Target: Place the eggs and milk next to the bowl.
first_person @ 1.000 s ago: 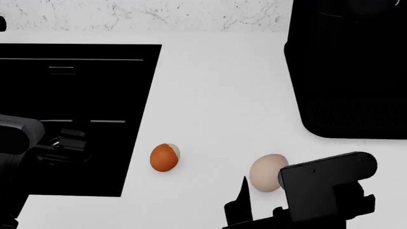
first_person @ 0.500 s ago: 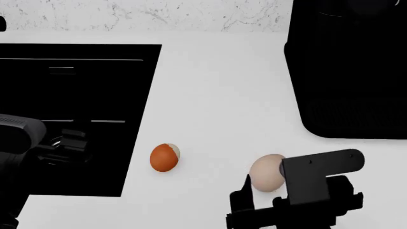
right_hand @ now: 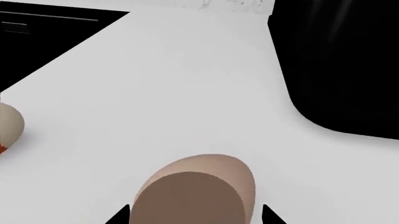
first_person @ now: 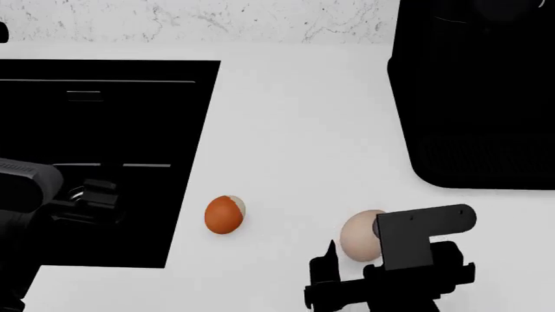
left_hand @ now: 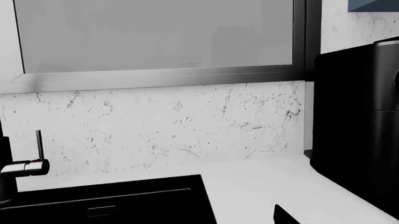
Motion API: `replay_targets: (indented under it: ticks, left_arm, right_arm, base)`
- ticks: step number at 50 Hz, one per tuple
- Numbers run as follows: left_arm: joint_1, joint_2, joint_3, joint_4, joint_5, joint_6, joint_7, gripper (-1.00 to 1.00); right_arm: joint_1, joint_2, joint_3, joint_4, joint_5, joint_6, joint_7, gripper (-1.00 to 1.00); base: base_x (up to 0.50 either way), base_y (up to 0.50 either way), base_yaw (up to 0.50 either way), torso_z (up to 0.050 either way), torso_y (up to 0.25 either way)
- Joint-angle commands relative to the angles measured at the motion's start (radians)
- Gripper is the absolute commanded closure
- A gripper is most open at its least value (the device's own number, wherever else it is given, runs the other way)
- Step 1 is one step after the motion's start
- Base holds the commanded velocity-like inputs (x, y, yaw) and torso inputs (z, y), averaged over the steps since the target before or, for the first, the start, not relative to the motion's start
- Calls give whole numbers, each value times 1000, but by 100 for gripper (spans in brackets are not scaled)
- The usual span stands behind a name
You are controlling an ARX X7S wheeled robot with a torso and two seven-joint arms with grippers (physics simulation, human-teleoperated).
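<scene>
Reaching: my right gripper (first_person: 351,276) sits low over the white counter (first_person: 295,130), right at the beige egg (first_person: 360,235).
Writing: I can read no brand, label or lettering on anything here; the coffee machine (first_person: 472,91) is plain black.
Right jaws: spread wide, wider than the beige egg (right_hand: 196,193), one dark fingertip (right_hand: 118,217) on each side of it in my right wrist view. I cannot tell whether either tip touches the shell; nothing is clamped.
Left jaws: my left gripper (first_person: 87,195) hangs over the black sink (first_person: 95,156); I cannot tell how far its jaws stand apart. Only one dark tip (left_hand: 283,215) shows in my left wrist view.
Brown egg: the orange-brown egg (first_person: 225,214) with its white end lies on the counter just beside the sink's right edge, apart from the beige egg.
Edges: the sink's straight edge runs along the left of the counter; the coffee machine's rounded base bounds the right.
Open room: a broad strip of bare white counter lies between sink and machine, running back to the marbled wall (first_person: 199,19).
Left wrist view: a tap (left_hand: 25,168), the marbled wall (left_hand: 168,126) and a window frame (left_hand: 162,77).
Bowl and milk: neither shows in any view.
</scene>
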Motion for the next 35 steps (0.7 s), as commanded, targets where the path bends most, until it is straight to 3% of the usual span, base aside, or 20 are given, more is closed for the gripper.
replay_targets:
  ticks: [1,4,5,23,35]
  left_arm:
    - [6,-4,3,-8,1,15,0,-100]
    - [10,-5,3,-12,1,22,2,-100]
    - [12,-7,3,-10,1,22,1,-100]
    - [15,-11,5,-5,-6,22,-4,-100]
    - [22,-15,34,-28,-9,31,19,-100]
  right_arm:
    - [16,-11,-17,69,-8,-39,-10,-100]
    - [20,-13,-23,77,-9,-42,-12,-100]
    - [19,-12,-34,69,-15,-42,-10,100]
    - [15,2,-41,27,-9,-20,1,100]
    - [-3,48,18,-285,32,140,78,100]
  base:
    - [0,0,0,0,0]
    - [0,0,0,0,0]
    - [0,0,0,0,0]
    - [0,0,0,0,0]
    - [0,0,0,0,0]
